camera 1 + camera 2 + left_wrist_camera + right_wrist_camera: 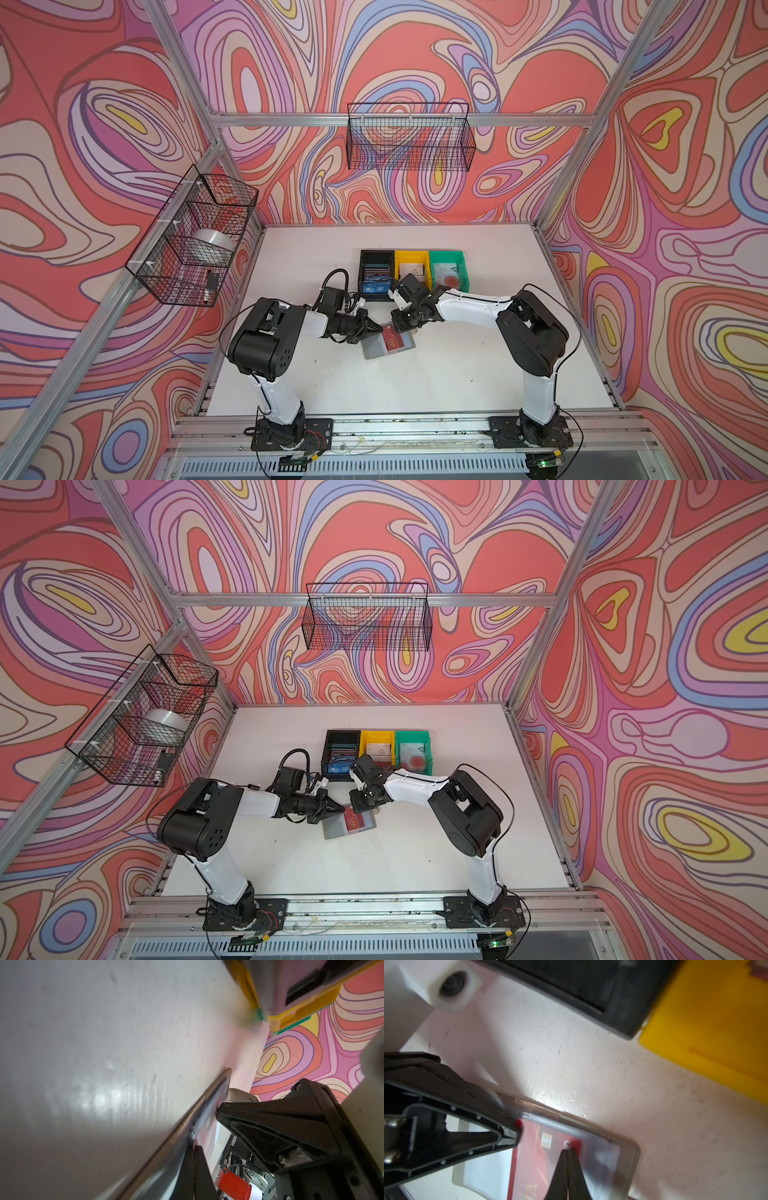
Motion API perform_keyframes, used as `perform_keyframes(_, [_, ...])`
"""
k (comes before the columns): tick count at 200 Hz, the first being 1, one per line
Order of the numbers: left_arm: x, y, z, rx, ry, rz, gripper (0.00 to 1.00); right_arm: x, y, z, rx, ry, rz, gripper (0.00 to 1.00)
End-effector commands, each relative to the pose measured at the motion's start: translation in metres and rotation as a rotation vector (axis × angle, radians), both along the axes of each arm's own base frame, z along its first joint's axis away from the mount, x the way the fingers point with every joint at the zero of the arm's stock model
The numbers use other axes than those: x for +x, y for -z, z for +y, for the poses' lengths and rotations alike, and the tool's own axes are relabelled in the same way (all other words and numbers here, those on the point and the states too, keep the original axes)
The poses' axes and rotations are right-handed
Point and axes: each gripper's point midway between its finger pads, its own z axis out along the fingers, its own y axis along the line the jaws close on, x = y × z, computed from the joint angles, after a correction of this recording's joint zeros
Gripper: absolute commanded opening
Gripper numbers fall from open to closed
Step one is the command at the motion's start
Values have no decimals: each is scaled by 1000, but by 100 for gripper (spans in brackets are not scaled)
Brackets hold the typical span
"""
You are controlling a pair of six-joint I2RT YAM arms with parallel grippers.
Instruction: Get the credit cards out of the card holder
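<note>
A red card (533, 1159) is being worked out of the grey card holder (374, 352), which is lying open and flat on the white table (457, 374) just in front of a row of black (365, 259), yellow (409, 254) and green (446, 254) bins. In the right wrist view, the left gripper (516, 1133) is showing its jaws drawn together at the card's exposed corner. It appears to be pinching that edge, though whether a lip of the clear sleeve is caught with it is not clear. The right gripper (568, 1147), its jaws pressed together into a single point, is bearing down near another corner of the card through the plastic, pinning the holder to the table. A blue card (376, 286) is lying in the black bin and a pale card (444, 270) with a red circle in the green one. The holder's other visible sleeve is looking empty, so the red card is probably the last to come out. The step in hand looks like the grip before the pull. The next move is calling for a low, flat draw by the left arm toward the sleeve's open side. Because the right tip seems to be pressing on the card itself, it may need to ease off or shift onto the holder's grey border, or card and holder may slide together.
</note>
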Motion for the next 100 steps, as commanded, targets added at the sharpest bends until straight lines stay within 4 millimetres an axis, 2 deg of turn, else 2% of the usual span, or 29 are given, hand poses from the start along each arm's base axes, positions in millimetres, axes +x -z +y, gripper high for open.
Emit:
perform_keyframes(1, [-7, 8, 2, 29, 9, 19, 0, -9, 19, -17, -63, 21, 47, 6])
perform_keyframes(64, [-17, 13, 7, 42, 27, 44, 0, -8, 19, -22, -66, 32, 49, 6])
perform_keyframes(100, [-22, 11, 18, 70, 21, 56, 0, -9, 20, -25, -69, 41, 55, 6])
